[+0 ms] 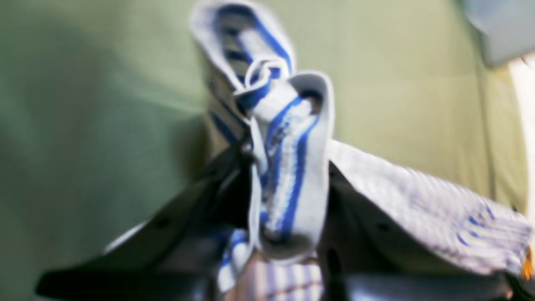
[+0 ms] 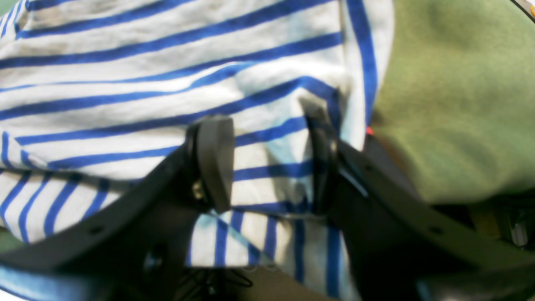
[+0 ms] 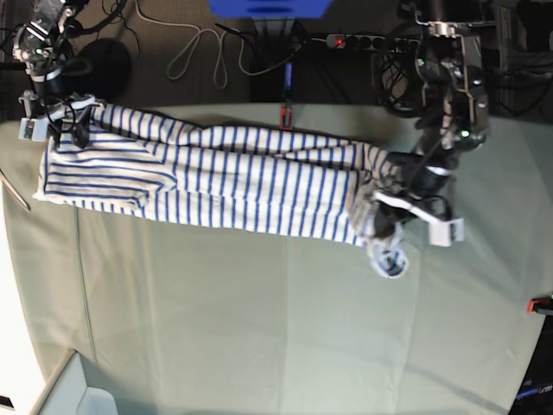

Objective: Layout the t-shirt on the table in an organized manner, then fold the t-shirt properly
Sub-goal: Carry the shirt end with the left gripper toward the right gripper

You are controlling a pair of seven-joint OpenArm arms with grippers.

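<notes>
The t-shirt [image 3: 233,177], white with blue stripes, stretches lengthwise across the far half of the table [image 3: 259,328]. My left gripper [image 3: 389,226] holds its right end. In the left wrist view that gripper [image 1: 288,167] is shut on a bunched, rolled fold of the t-shirt [image 1: 418,200], raised over the green table [image 1: 104,104]. A loop of cloth [image 3: 387,259] dangles below it. My right gripper [image 3: 60,117] is at the shirt's far left corner. Up close, the right gripper [image 2: 267,138] has its fingers apart over the striped cloth [image 2: 125,83], above the table's far left corner.
A red clamp [image 3: 283,117] sits on the far table edge and another [image 3: 540,304] on the right edge. Cables and a power strip [image 3: 346,41] lie behind the table. A white box [image 3: 78,393] stands at the near left corner.
</notes>
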